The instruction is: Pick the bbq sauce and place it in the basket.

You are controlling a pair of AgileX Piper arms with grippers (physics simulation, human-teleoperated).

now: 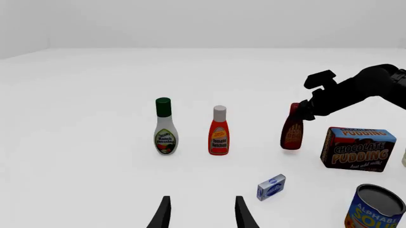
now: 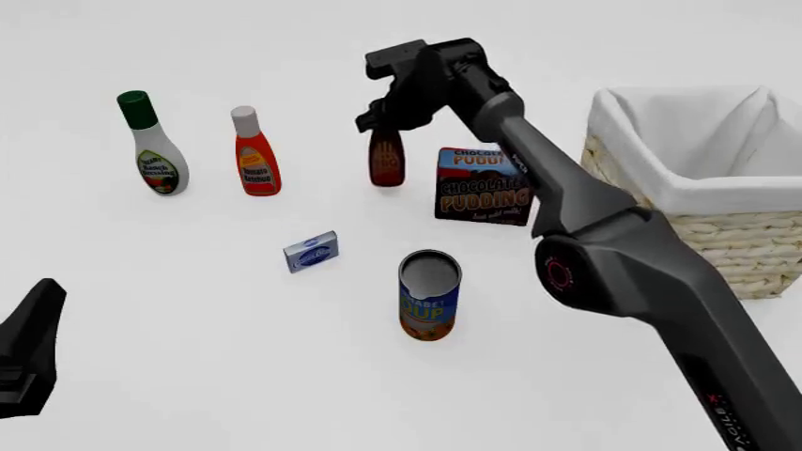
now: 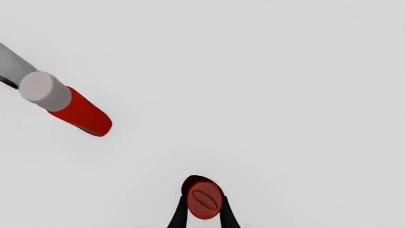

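Right end effector (image 3: pixel 203 211) clamped on slim dark brown bbq sauce bottle (image 2: pixel 386 160) at its red cap, left of straw-coloured wicker basket (image 2: pixel 701 225); left end effector (image 1: pixel 201 211) fingers apart.

The basket (image 2: pixel 739 235) is rough woven straw-coloured wicker, lined with soft white cloth folded over its rim; the bbq sauce (image 2: pixel 386 158) looks like smooth, slightly glossy dark plastic; at its 6 o'clock, the soup can (image 2: pixel 429 295) shows a dull grey metal top and printed paper-like label; the pudding box (image 2: pixel 483 185) looks like printed card; the table (image 2: pixel 188 376) is matt white, smooth.
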